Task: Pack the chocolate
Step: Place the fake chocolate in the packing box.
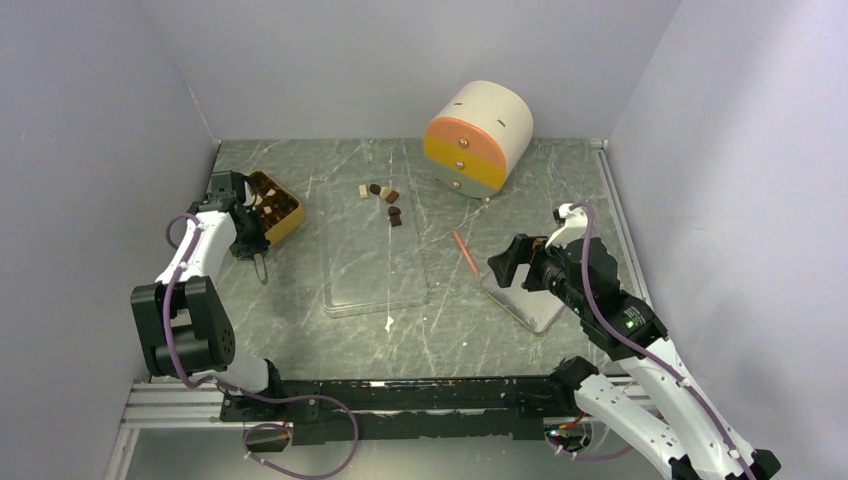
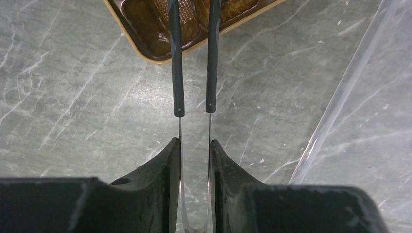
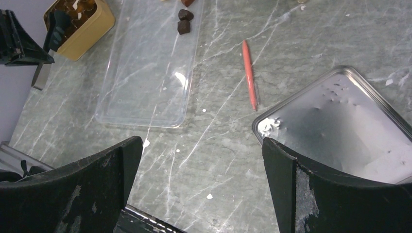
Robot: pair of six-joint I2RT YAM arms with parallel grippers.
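Your left jaws are pressed onto the tweezers [image 2: 178, 73], whose long axis points straight at the tray [image 1: 287, 226]. The blades reach over one corner of it and leave the wrist view, so you cannot tell whether a piece sits between the tips. Several pieces already lie in the tray's pockets.

The loose chocolates [image 1: 390, 198] lie well apart from the tray, on the side facing the right arm. They form a short slanting string on the end of the clear sheet [image 1: 372, 275] that is level with the tray. Each piece is too small to show a long axis.

Neither arm is clearly nearer to them, but only the left carries a tool. I judge the next pick is its job: swing the blades sideways off the tray. Between tray and pieces there is bare bench [image 1: 330, 170] and the sheet's edge, the one thing to clear.

The right jaws are spread wide, holding nothing, above a tin lid [image 3: 340, 126] far past the sheet from the tray. The stick [image 3: 249, 73] lies between sheet and lid, and the drum [image 1: 478, 135] stands beyond the pieces. Neither blocks the path.
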